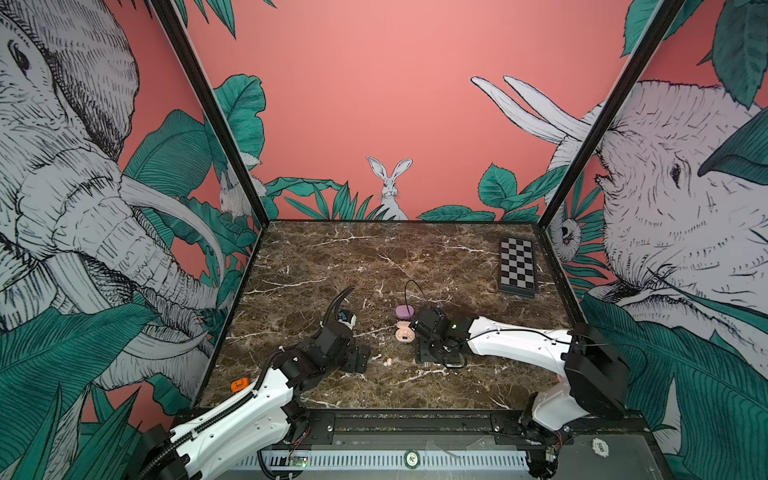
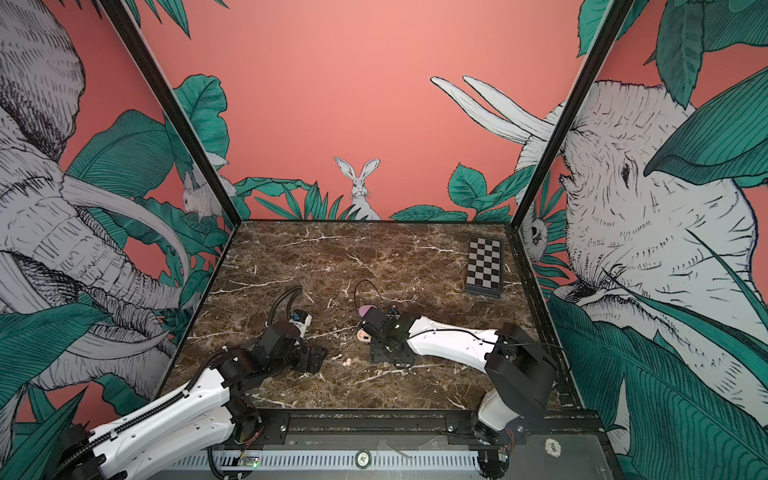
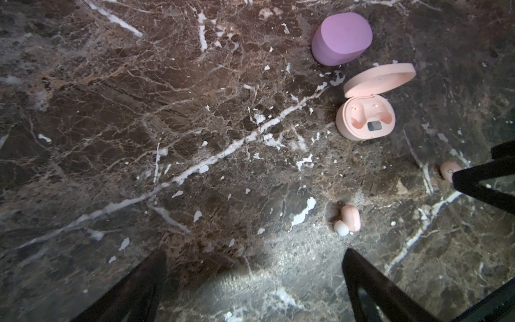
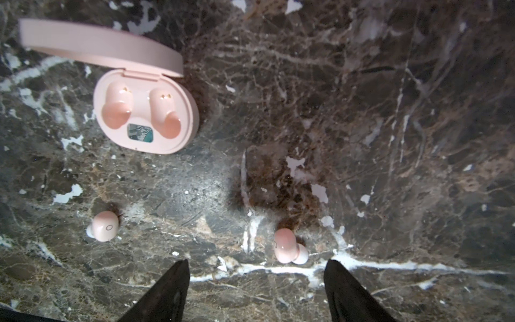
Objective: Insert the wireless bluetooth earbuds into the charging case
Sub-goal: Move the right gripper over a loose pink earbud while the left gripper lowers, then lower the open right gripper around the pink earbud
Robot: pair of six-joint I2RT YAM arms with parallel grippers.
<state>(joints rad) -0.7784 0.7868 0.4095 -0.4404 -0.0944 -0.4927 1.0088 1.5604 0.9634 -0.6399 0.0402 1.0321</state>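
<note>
Two peach earbuds (image 4: 288,246) (image 4: 103,225) lie loose on the marble worktop (image 4: 362,111), at about five and seven o'clock of the open peach charging case (image 4: 145,111), whose two wells are bare. The right end effector (image 4: 256,278) stands wide and empty, one bud just off a fingertip. The left end effector (image 3: 250,278) is also wide and empty, and a shut lilac case (image 3: 341,39) sits at twelve o'clock of the peach one.

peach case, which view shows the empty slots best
The right wrist view: the open peach case sits in the upper left of the frame, both slots visibly empty. The left wrist view shows it smaller but clear. In both top views it is tiny, partly hidden by the right arm.
</note>
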